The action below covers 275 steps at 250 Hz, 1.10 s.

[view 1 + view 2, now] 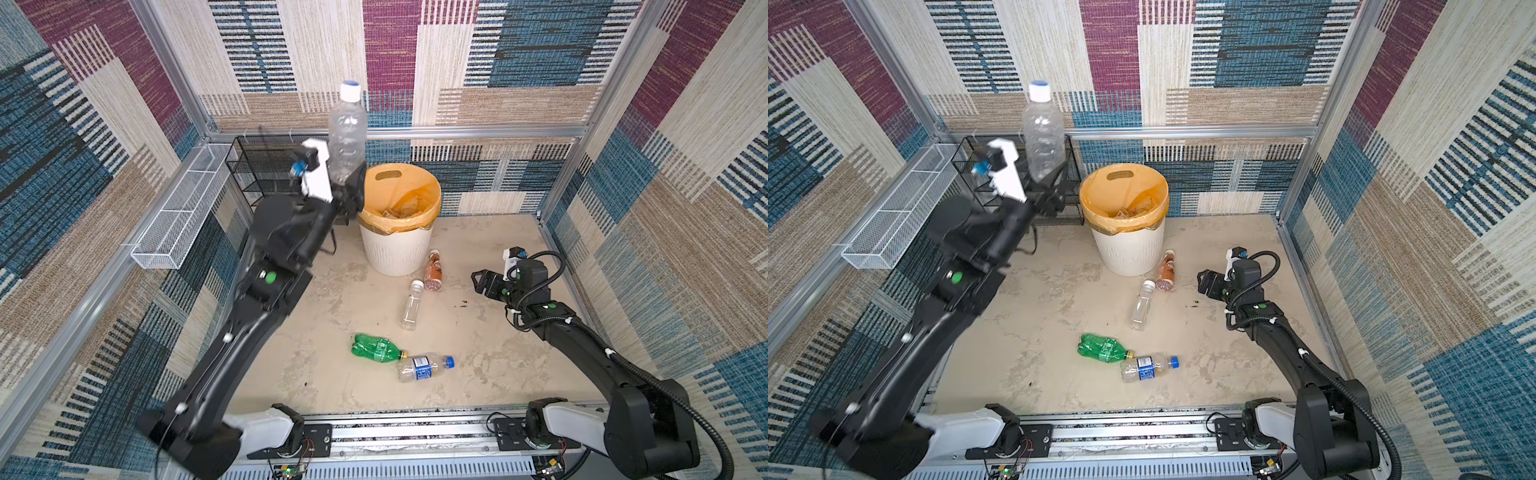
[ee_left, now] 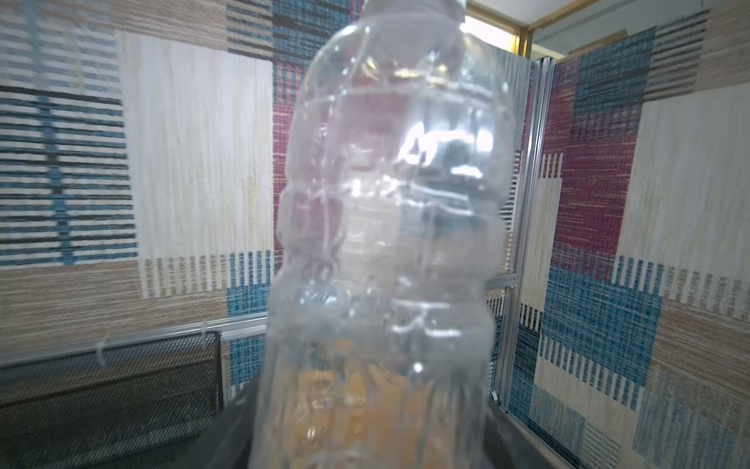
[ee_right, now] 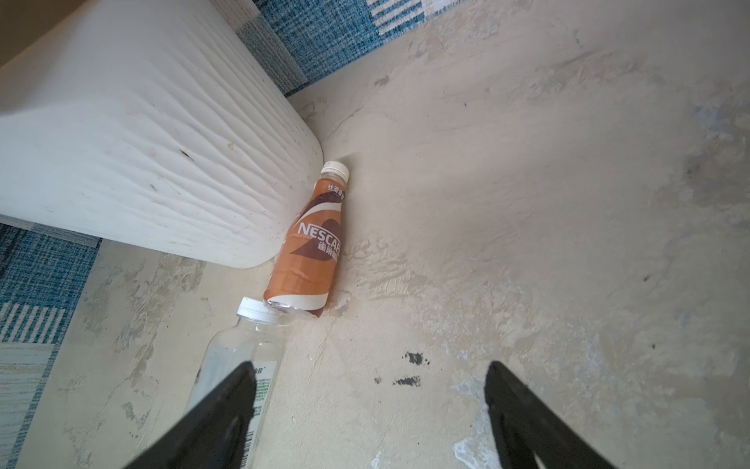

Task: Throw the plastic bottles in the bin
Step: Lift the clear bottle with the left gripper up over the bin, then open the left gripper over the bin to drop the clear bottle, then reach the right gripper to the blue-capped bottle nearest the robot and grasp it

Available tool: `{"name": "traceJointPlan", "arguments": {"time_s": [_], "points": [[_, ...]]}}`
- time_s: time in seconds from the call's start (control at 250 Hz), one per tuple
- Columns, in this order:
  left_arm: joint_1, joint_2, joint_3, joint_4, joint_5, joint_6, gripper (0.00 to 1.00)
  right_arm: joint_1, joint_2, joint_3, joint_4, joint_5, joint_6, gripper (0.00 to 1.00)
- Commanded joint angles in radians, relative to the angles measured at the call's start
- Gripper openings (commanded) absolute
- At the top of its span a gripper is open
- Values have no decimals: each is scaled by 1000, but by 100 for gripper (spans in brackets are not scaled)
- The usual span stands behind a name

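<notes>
A large clear bottle [image 1: 348, 137] [image 1: 1043, 137] [image 2: 389, 203] with a white and blue cap stands upright, its base between the fingers of my raised left gripper [image 1: 347, 183] [image 2: 373, 426], just left of the bin's rim. Whether the jaws press on it is unclear. The white ribbed bin [image 1: 397, 253] [image 3: 142, 142] has an orange liner. An orange-labelled bottle [image 1: 433, 272] [image 3: 312, 243] lies against its foot, and a small clear bottle [image 1: 412, 305] [image 3: 239, 357] lies just below that. A green bottle [image 1: 376, 348] and a blue-capped bottle [image 1: 424, 366] lie nearer the front. My right gripper [image 1: 478, 280] [image 3: 369, 390] hangs open and empty over the floor, right of the small clear bottle.
A black mesh rack [image 1: 257, 166] stands behind my left gripper in the back left corner. A white wire basket [image 1: 178, 212] hangs on the left wall. Patterned walls with aluminium posts close in the left, back and right sides, and a rail [image 1: 415, 432] runs along the front.
</notes>
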Motion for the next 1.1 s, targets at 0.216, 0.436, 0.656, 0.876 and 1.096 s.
{"name": "traceJointPlan", "arguments": {"time_s": [0.216, 0.436, 0.656, 0.876, 1.096], "points": [[46, 150, 290, -470, 125, -88, 98, 4, -123, -58, -22, 68, -9, 90], [88, -67, 38, -410, 80, -57, 99, 4, -100, -24, -53, 36, -23, 90], [203, -246, -291, -460, 124, -65, 99, 25, -73, 29, -178, 10, -85, 91], [289, -348, -604, -404, 218, -68, 96, 195, -35, 97, -323, -103, -187, 90], [307, -336, -694, -365, 256, -68, 94, 339, 40, 176, -429, -226, -254, 91]]}}
